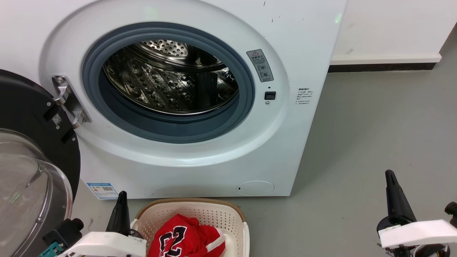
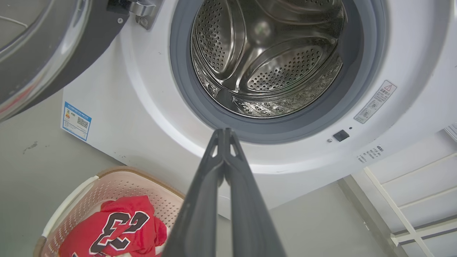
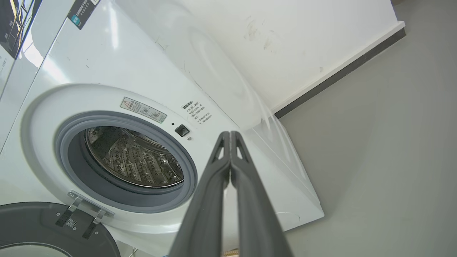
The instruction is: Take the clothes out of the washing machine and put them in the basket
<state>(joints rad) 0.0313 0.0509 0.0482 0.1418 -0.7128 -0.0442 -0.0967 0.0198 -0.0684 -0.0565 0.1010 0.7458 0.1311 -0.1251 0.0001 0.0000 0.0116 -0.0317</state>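
The red clothes (image 1: 185, 241) lie heaped in the basket (image 1: 192, 200) before the washing machine (image 1: 200, 167), likely soft and light, best pinched at a fold; left pincer (image 2: 224, 133) and right pincer (image 3: 230, 135) closed, empty

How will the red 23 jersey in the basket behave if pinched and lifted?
Probably floppy: the jersey lies crumpled in folds in the basket, so it should drape and hang from one pinch. Likely light; the fabric looks thin. It may drag up the white-striped red garment bunched against it.
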